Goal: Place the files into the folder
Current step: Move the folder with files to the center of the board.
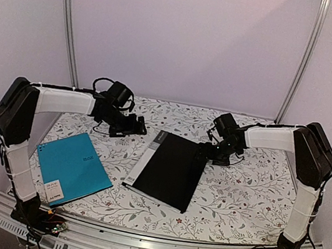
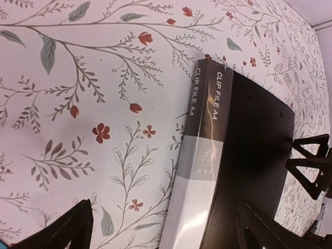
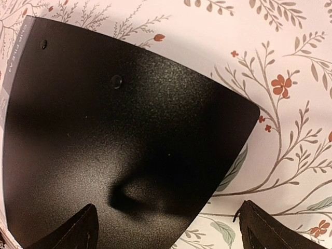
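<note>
The black folder [image 1: 168, 169] lies closed and flat on the floral table, its pale spine label [image 2: 199, 155] reading "CLIP FILE A4". No white printed files show in any view. My left gripper [image 1: 133, 125] is open and empty, hovering just left of the folder's far spine corner; in the left wrist view the gripper [image 2: 166, 236] straddles the spine edge. My right gripper [image 1: 205, 153] is open and empty above the folder's far right corner; in the right wrist view the gripper [image 3: 166, 233] hangs over the black cover [image 3: 119, 119] and its edge.
A teal-blue folder [image 1: 72, 168] lies at the near left of the floral tablecloth [image 1: 237, 193]. The right gripper's fingers [image 2: 311, 166] show at the right of the left wrist view. Metal frame posts stand at the back corners.
</note>
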Available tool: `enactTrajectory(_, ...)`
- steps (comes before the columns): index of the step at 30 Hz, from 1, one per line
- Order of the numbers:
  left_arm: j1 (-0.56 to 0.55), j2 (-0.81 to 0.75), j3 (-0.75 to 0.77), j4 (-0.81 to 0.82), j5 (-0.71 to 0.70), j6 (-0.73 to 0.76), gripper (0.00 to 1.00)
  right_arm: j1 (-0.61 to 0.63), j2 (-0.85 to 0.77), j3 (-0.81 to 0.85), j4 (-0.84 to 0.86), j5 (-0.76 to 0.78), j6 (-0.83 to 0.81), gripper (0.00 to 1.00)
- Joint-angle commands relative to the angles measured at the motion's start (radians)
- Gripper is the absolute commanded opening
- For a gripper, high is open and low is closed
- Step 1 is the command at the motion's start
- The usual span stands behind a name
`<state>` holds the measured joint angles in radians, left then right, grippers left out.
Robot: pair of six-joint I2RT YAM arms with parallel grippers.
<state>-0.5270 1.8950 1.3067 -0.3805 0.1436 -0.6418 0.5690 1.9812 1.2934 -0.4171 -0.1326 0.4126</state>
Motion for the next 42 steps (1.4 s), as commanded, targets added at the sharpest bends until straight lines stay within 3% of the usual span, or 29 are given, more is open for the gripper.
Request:
enactTrajectory(1, 0.010, -0.118, -0.087, -0.081, -0.049, 0.059, 0.96, -0.001, -0.003, 0.016, -0.033, -0.042, -0.016, 0.94)
enactTrajectory(9, 0.046, -0.447, -0.399, -0.175, -0.234, -0.022, 1.00, 0.002, 0.029, 0.010, 0.014, -0.109, 0.006, 0.94)
enactTrajectory(16, 0.256, -0.616, -0.566, -0.241, -0.220, -0.086, 1.00, 0.024, 0.028, -0.007, 0.032, -0.121, 0.012, 0.94)
enactTrajectory(23, 0.437, -0.809, -0.602, -0.418, -0.358, -0.132, 1.00, 0.037, 0.034, -0.012, 0.035, -0.139, 0.020, 0.94)
enactTrajectory(27, 0.576, -0.915, -0.644, -0.439, -0.333, -0.131, 1.00, 0.040, 0.039, -0.008, 0.040, -0.151, 0.022, 0.94)
enactTrajectory(31, 0.680, -0.891, -0.658, -0.414, -0.292, -0.138, 0.99, 0.039, 0.034, -0.009, 0.035, -0.159, 0.023, 0.94)
enactTrajectory(35, 0.794, -0.767, -0.645, -0.376, -0.234, -0.102, 1.00, 0.040, 0.008, -0.014, 0.017, -0.138, 0.016, 0.94)
enactTrajectory(42, 0.849, -0.575, -0.628, -0.282, -0.171, -0.082, 1.00, -0.007, -0.017, -0.009, -0.033, -0.110, -0.016, 0.95)
